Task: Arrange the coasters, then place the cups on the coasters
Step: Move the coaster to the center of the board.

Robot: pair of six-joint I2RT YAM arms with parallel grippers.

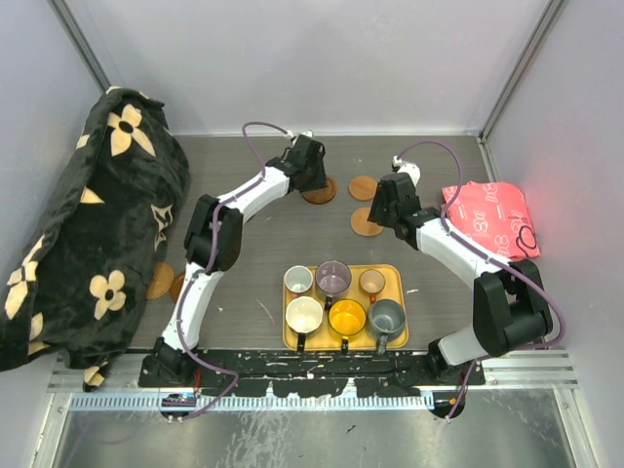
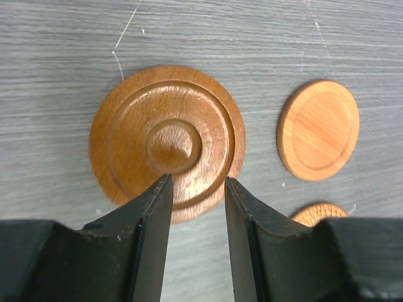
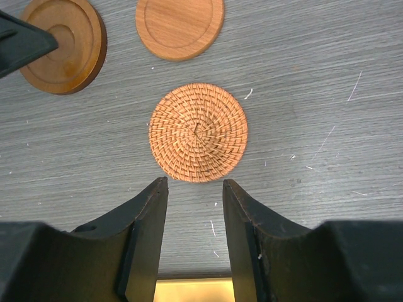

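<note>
Left wrist view showed the left gripper [image 2: 197, 181], jaws apart and empty, over a ringed coaster [image 2: 167, 141] lying flat on the far surface [image 2: 56, 56]. The right gripper [image 3: 194, 182], also apart, faced a woven coaster [image 3: 198, 132]. Thin, light and stiff, each looked best pinched across its rim. Cups [image 1: 332, 278] sat in the near tray [image 1: 396, 283].
</note>
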